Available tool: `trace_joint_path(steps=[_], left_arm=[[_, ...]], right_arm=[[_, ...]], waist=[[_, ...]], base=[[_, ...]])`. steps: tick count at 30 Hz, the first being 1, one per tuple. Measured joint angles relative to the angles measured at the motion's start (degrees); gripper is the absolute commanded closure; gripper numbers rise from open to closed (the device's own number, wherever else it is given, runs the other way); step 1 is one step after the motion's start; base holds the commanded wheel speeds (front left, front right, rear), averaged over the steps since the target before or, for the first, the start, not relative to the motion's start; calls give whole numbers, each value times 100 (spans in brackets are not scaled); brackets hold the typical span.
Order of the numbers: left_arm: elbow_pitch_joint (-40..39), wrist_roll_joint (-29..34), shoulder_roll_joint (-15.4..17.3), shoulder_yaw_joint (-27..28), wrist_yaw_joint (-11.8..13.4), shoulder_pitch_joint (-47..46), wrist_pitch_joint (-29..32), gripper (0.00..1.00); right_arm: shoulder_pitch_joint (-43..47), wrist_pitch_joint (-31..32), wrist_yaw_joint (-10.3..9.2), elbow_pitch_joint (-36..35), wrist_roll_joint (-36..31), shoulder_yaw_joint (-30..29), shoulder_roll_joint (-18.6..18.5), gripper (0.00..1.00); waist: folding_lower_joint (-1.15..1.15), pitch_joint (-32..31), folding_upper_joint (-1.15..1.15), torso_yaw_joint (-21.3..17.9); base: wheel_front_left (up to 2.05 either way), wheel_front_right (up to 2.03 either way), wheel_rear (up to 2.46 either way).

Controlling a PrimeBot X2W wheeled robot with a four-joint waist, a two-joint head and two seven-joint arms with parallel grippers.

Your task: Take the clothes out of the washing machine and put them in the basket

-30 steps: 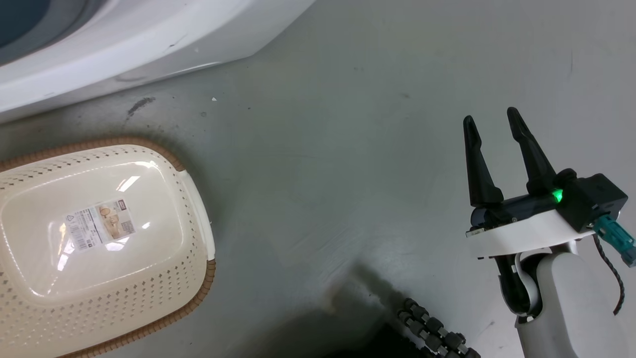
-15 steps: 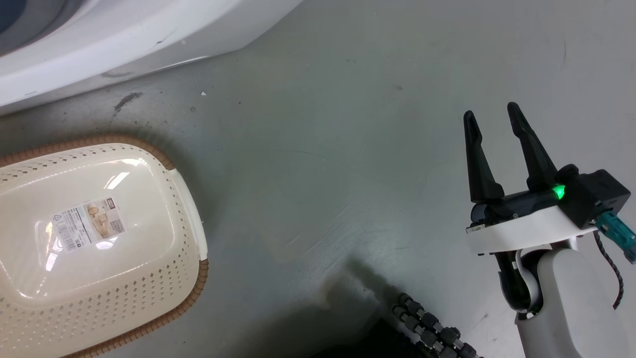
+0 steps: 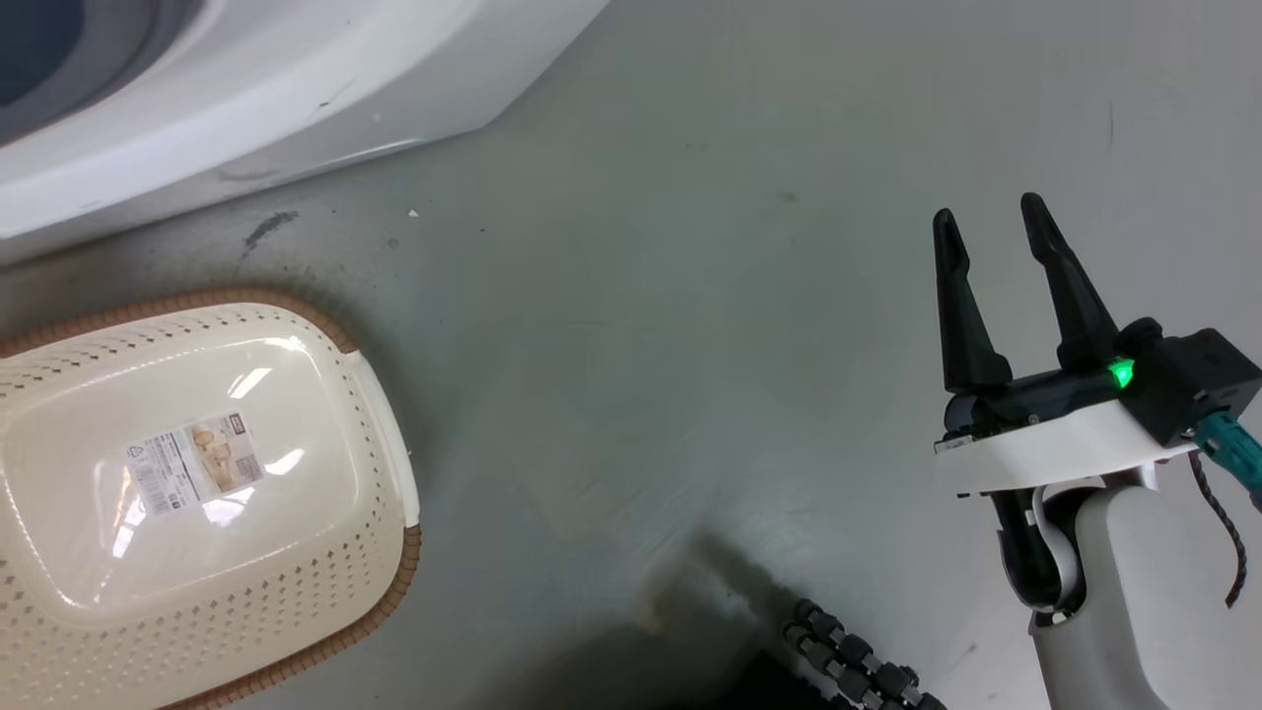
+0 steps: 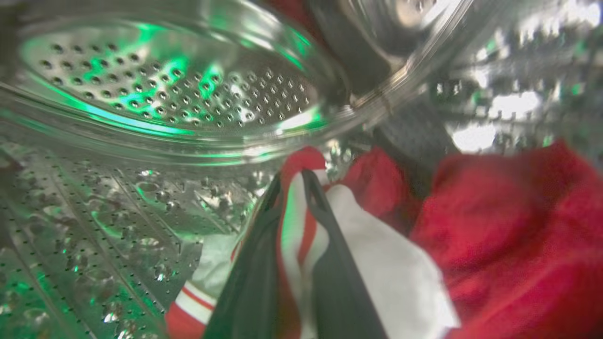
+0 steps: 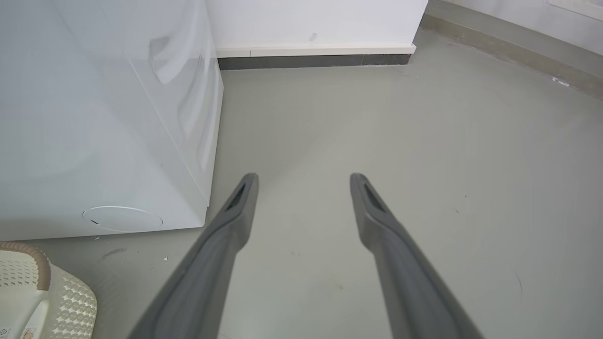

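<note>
Inside the washing machine's perforated steel drum, my left gripper is shut on a fold of the red and white clothes, which lie piled at the right of the left wrist view. More red fabric bunches beside it. The washing machine shows as a white body at the upper left of the head view and at the left of the right wrist view. The cream basket sits on the floor at the lower left, with nothing inside. My right gripper hovers open over bare floor at the right, also open in its wrist view.
Grey floor stretches between the basket and my right arm. A black ribbed cable lies at the bottom edge. A white wall with a dark skirting runs behind the machine. The basket corner sits at the lower left of the right wrist view.
The head camera has shifted slightly, so the whole picture has drifted. The basket and the right gripper are now slightly farther apart in the picture; the right gripper stays open.
</note>
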Motion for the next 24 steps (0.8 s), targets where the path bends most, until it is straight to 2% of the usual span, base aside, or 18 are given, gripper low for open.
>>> trace_joint_path(steps=[6, 12, 18, 24], left_arm=[[457, -243, -482, 129, 254, 304, -1200, 100], [856, -676, -906, 357, 468, 831, -2070, 100], [1151, -1228, -1343, 668, 654, 1674, -2853, 100], [1292, -1503, -1619, 804, 659, 2425, -3307, 100]], right_arm=[[9, 0, 0, 14, -109, -40, 0, 0], [84, 0, 0, 33, -189, -90, 1, 0], [258, -1, 0, 111, -293, -242, 1, 0], [436, 0, 0, 182, -581, -326, 1, 0]], waist=[[0, -277, 0, 22], [0, -615, 0, 65], [-1, -1063, 0, 142], [-1, -1540, 0, 257]], base=[[0, 0, 0], [0, 0, 0], [0, 0, 0], [0, 0, 0]])
